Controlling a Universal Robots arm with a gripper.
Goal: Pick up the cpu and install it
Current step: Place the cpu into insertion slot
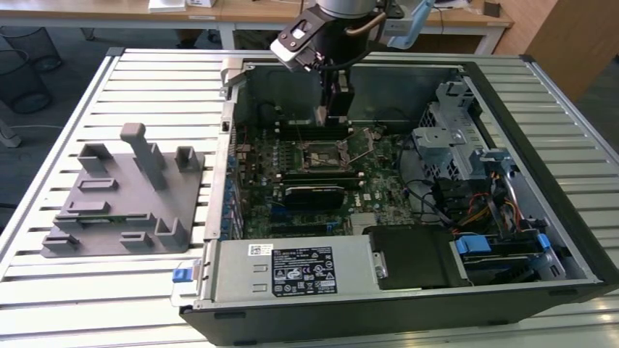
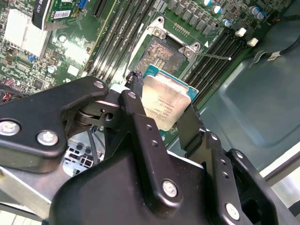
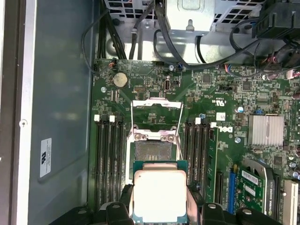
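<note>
The cpu (image 2: 169, 96) (image 3: 159, 193) is a flat square chip with a silvery top and a green rim. My gripper (image 2: 164, 102) (image 3: 159, 199) is shut on it, one black finger (image 2: 140, 117) on each of two opposite edges. The chip hangs level a short way above the motherboard, beside the open socket (image 2: 161, 55) (image 3: 150, 152), whose metal frame (image 3: 157, 104) is flipped up. In the exterior view the gripper (image 1: 335, 117) reaches down into the open computer case, just behind the socket (image 1: 322, 154).
Memory slots (image 3: 108, 159) flank the socket on both sides. A grey fixture (image 1: 126, 188) sits on the slatted table at the exterior view's left. Inside the case (image 1: 503, 94) are a drive cage (image 1: 450, 138), cables (image 3: 140, 33) and a power supply (image 1: 300, 270).
</note>
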